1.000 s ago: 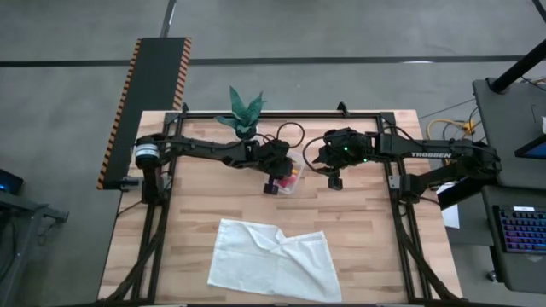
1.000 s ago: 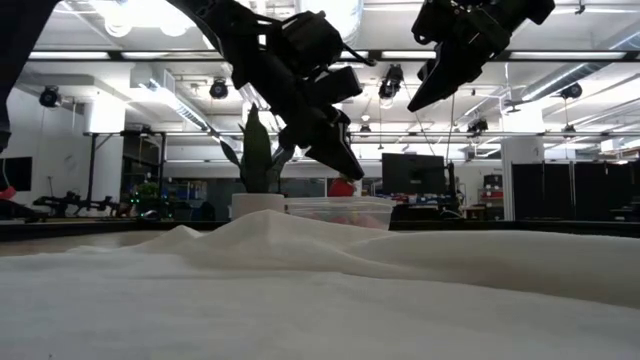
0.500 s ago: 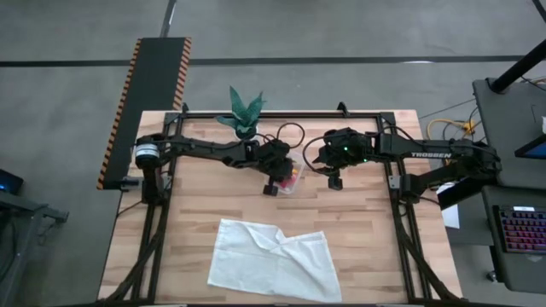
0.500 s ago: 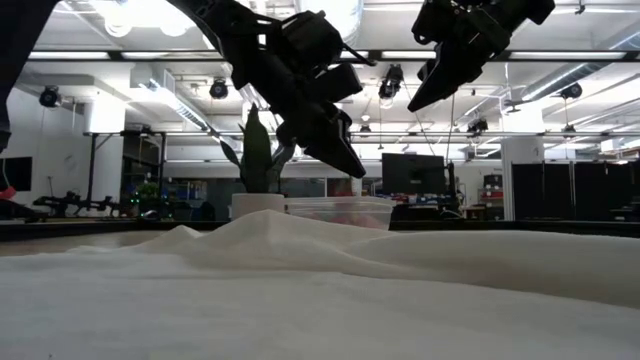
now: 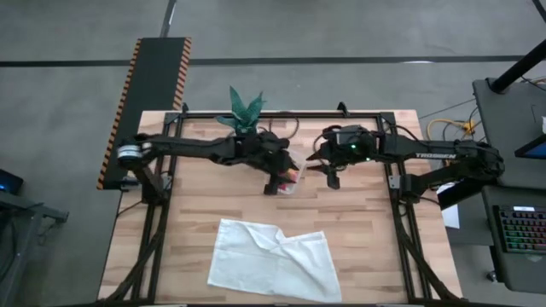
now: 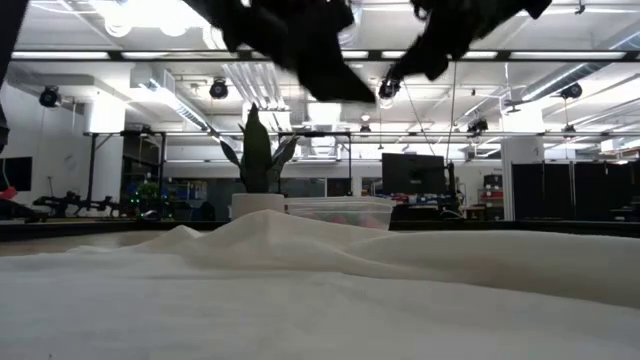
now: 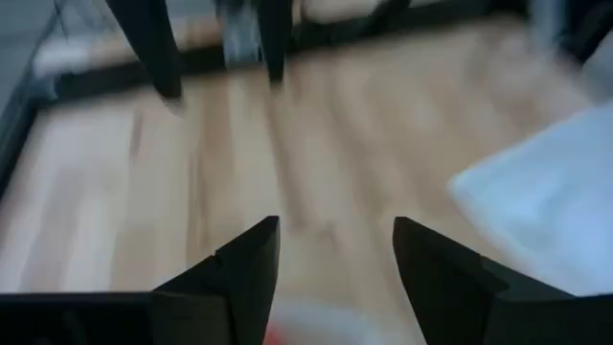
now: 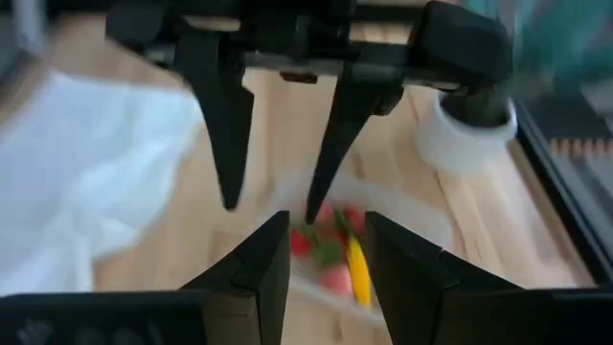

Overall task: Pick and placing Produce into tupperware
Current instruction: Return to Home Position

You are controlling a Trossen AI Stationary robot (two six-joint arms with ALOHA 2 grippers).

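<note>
Right now both arms hang over the back middle of the bench (image 5: pixel 196 205), whose pale wooden planks lie bare to either side. My left pincer (image 7: pixel 335 230) has its two dark, blocky fingers spread with nothing between them, and it hovers above the tupperware (image 6: pixel 340 212), well clear of the rim. My right pincer (image 8: pixel 328 225) is likewise spread and empty, raised near the container's other side. The tupperware is a low, clear plastic box with rounded corners, sitting flat and showing a wide face to the low camera; from above the left arm covers too much for me to tell its long axis. Inside lies the produce (image 8: pixel 335 278): small red strawberry shapes with green tops, a pink piece and a slim yellow one lying flat. A round white pot (image 8: pixel 469 134) holding a spiky green plant (image 5: pixel 246 111) stands near the container toward the back edge. A rumpled white cloth (image 5: pixel 273 260) lies well apart by the front edge, open wood between.
</note>
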